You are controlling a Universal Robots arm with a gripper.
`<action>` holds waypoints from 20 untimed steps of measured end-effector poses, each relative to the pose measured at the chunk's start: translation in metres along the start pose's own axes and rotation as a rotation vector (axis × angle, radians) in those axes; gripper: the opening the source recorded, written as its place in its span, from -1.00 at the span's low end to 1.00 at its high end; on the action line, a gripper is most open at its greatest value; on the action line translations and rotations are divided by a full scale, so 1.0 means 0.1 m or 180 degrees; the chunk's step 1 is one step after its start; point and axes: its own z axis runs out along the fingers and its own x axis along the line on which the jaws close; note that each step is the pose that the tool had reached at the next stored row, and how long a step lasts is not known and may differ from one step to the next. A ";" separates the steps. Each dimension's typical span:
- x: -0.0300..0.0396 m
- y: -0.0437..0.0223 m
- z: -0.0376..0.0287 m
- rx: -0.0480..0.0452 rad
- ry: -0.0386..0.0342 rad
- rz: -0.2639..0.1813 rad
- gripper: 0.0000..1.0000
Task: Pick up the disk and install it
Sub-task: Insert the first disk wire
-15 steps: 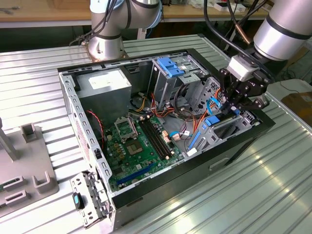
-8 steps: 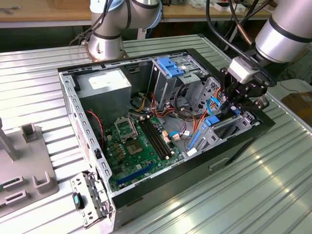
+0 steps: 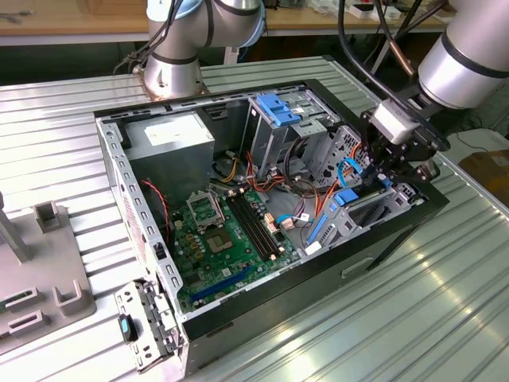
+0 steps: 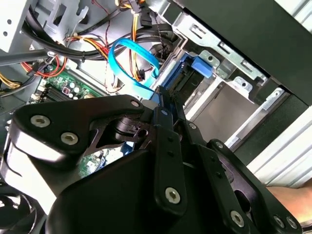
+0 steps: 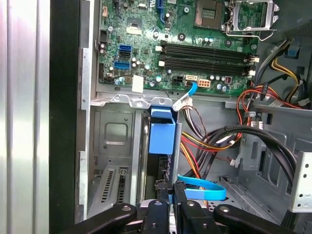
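While the open computer case was laid on the ribbed metal surface, the disk was stood on edge in the drive cage beside the motherboard, at the exterior view's right. Its near edge was clamped between the jaws of the gripper, and a blue data cable was looped just beside them.

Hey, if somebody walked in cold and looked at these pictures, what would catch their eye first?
Probably the open computer case on the ribbed metal table, its green motherboard laid bare in the middle. Next, the gripper at the case's end toward the exterior view's right, right at the disk with bright blue rails sitting in the drive bay.
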 end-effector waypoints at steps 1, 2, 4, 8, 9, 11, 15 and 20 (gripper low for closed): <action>0.008 0.023 -0.004 0.0016 -0.0005 -0.0001 -0.68; 0.012 0.050 -0.006 0.0043 -0.0037 -0.0002 -0.68; 0.017 0.060 -0.006 0.0077 -0.0064 -0.0007 -0.68; 0.033 0.072 -0.003 0.0137 -0.0071 -0.0016 -0.68; 0.032 0.088 -0.004 0.0140 -0.0071 -0.0017 -0.68; 0.032 0.116 -0.006 0.0152 -0.0069 -0.0018 -0.68; 0.057 0.123 -0.009 0.0160 -0.0069 -0.0019 -0.68; 0.058 0.123 -0.008 0.0160 -0.0068 -0.0020 -0.68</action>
